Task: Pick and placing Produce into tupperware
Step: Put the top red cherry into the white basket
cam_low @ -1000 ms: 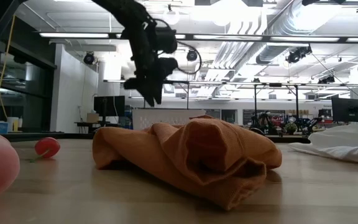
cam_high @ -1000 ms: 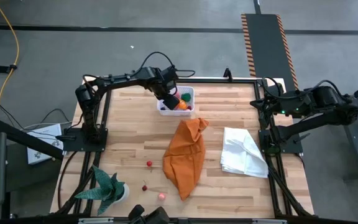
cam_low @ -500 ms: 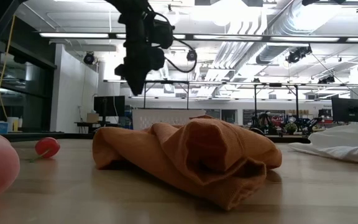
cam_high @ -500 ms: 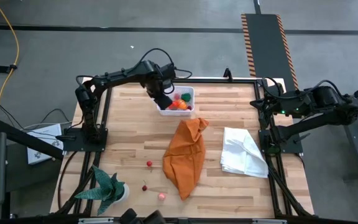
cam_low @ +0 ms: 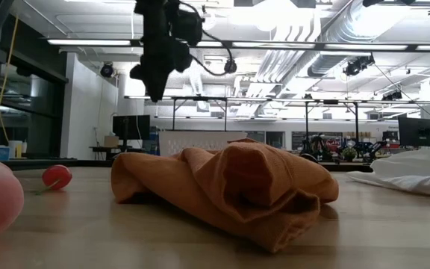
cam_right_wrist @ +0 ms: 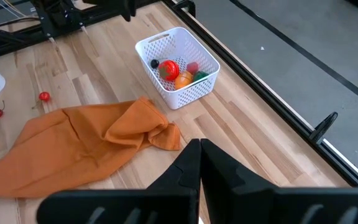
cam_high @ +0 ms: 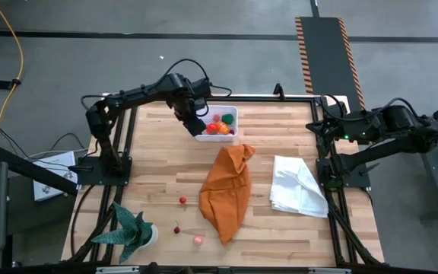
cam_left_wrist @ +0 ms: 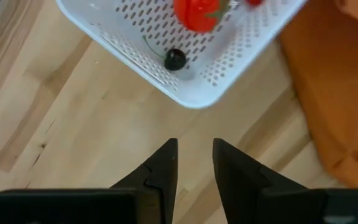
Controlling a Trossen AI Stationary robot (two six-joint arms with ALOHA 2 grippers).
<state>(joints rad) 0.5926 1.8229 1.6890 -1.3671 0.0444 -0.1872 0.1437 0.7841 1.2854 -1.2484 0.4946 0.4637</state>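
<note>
The tupperware [cam_high: 220,124] is sitting near the worktop's [cam_high: 158,160] far edge, left of centre, holding red, orange, green and dark produce [cam_right_wrist: 178,71]. The left gripper [cam_high: 196,124] is hovering just beside the tub's left side, above the worktop; its fingers [cam_left_wrist: 164,171] are standing slightly apart with nothing between them. The right gripper [cam_right_wrist: 199,155] is resting fully closed and empty off the worktop's far right corner. An orange cloth [cam_high: 226,190] is lying crumpled at mid-worktop, a white cloth [cam_high: 297,185] beside it towards the right edge. Three loose pieces [cam_high: 182,201] are lying near the front edge, beside a potted plant [cam_high: 131,230] at the front left corner.
</note>
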